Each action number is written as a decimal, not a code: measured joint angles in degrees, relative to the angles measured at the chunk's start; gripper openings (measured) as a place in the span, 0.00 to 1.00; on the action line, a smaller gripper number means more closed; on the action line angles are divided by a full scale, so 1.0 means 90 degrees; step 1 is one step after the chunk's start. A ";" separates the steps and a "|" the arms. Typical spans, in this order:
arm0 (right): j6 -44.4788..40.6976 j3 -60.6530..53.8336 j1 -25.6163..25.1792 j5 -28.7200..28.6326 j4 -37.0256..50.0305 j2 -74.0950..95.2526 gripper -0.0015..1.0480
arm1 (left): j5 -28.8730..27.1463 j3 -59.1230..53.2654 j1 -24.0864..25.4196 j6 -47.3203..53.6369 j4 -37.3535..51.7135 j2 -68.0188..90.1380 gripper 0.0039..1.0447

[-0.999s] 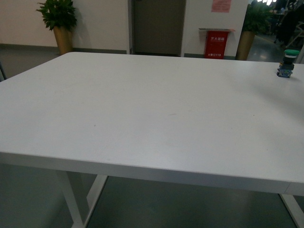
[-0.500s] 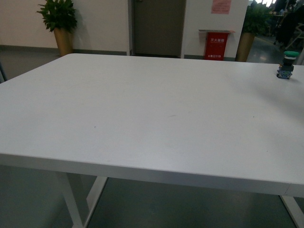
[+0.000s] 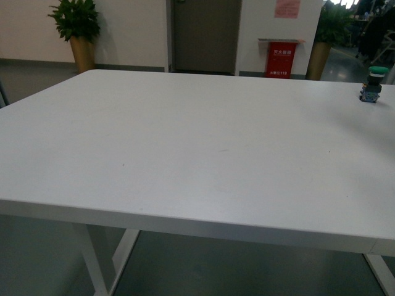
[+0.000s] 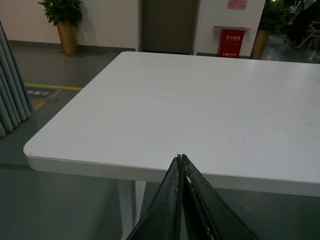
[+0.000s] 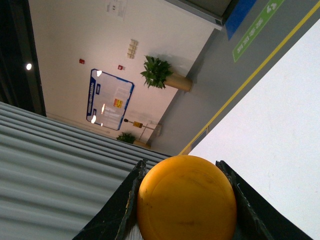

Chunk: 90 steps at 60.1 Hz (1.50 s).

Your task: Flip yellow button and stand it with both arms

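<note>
Jaws: the right gripper pinches the yellow button by its cap; the left gripper is pressed together on nothing.
Front view: a white table with a green-capped switch upright near the far right edge; no arm shows.
Left wrist view: the closed fingers hang just off the table's near edge.
Right wrist view: the yellow cap fills the gap and seems clear of the table; its body is hidden.
Progress: it looks picked up; flipping and standing it with both arms remain.
Change: the front view matches half a second ago, and the green switch is unmoved.
</note>
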 joint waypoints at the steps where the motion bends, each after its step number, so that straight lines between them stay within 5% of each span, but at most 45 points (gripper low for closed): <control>1: 0.0000 0.0000 0.0000 -0.0002 0.0000 0.0000 0.34 | 0.0000 0.0000 0.0000 0.0000 -0.0036 -0.0034 0.04; 12: -0.0007 0.0027 0.0000 -0.0002 -0.0044 -0.0002 0.34 | 0.0000 0.0002 0.0000 0.0002 -0.0379 -0.0376 0.04; 18: -0.0012 0.0083 0.0007 -0.0005 -0.0049 -0.0002 0.34 | 0.0002 0.0002 0.0000 0.0000 -0.1382 -0.1163 0.04; 35: -0.0083 0.0097 0.0063 0.0053 -0.0109 -0.0005 0.34 | 0.0000 0.0002 0.0000 -0.0005 -0.1467 -0.1421 0.05; 44: -0.0770 0.0597 0.0131 0.0408 -0.0923 0.0204 0.34 | 0.0002 0.0002 -0.0002 -0.0002 -0.1467 -0.1421 0.33; 60: -0.5547 0.4223 -0.0355 0.2310 -0.4114 0.2399 0.34 | 0.0000 0.0002 -0.0002 -0.0002 -0.1467 -0.1421 0.96; 71: -0.7611 0.5474 -0.0712 0.2324 -0.5333 0.3189 0.34 | 0.0000 0.0002 -0.0002 -0.0002 -0.1467 -0.1421 0.94; 90: -0.7796 0.5175 -0.0865 0.2227 -0.5615 0.3631 0.34 | 0.0000 0.0002 -0.0002 -0.0002 -0.1467 -0.1421 0.94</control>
